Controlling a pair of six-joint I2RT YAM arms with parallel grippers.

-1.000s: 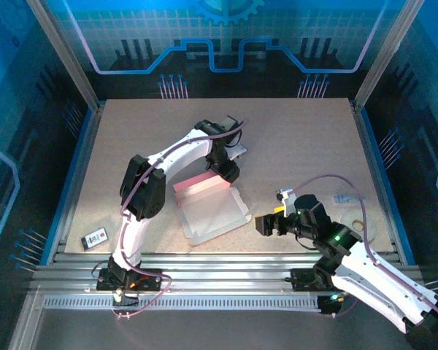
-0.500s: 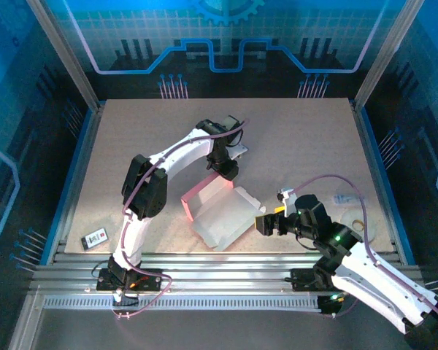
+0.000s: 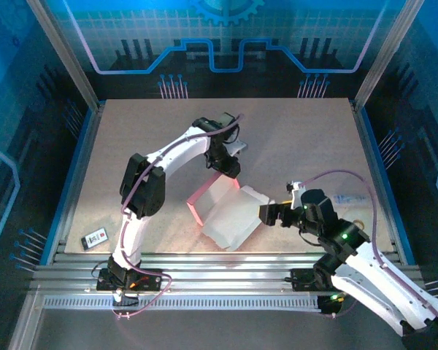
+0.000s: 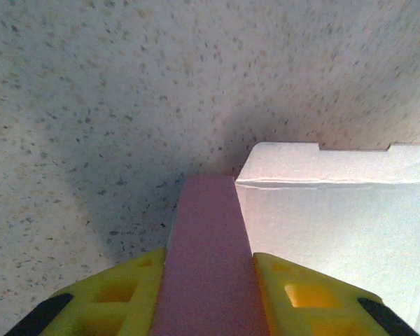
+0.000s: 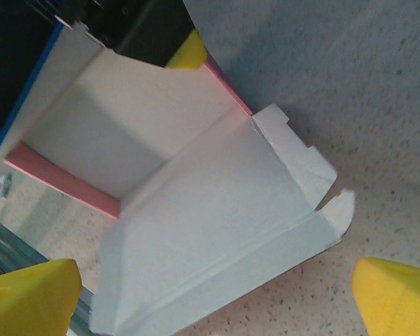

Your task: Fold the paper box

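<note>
**Inspector:** Surface, and the far left?

**Assistant:** The table (image 3: 131, 146) is a matt, speckled beige board. Near its front left corner lies a small flat tag (image 3: 95, 238), dark with a pale patch. Its print is unreadable.

**Inspector:** Left arm?

**Assistant:** The left gripper (image 3: 230, 173) reaches down at mid-table. In the left wrist view its yellow fingers (image 4: 119, 297) are clamped on either side of a pink panel (image 4: 206, 245), which is smooth, thin card standing on edge.

**Inspector:** The work piece?

**Assistant:** The paper box (image 3: 230, 219) sits near the centre, slightly toward the near edge, between the two grippers. It is thin creased card, pink outside and whitish inside. It is part-raised into an open trough. One wall is upright under the left gripper, and the broad whitish panel slopes down to the table. Notched tabs (image 5: 301, 157) project at one end. The inner faces show plain whitish card.

**Inspector:** Right arm?

**Assistant:** The right gripper (image 3: 266, 214) is just beside the box's right edge; contact cannot be judged. Its jaws are spread wide, with the yellow fingertips (image 5: 35, 287) at opposite sides of the right wrist view, grasping nothing.

**Inspector:** Far right?

**Assistant:** A pale see-through packet (image 3: 348, 199) lies flat near the right arm. Its contents are too blurred to name.
</note>
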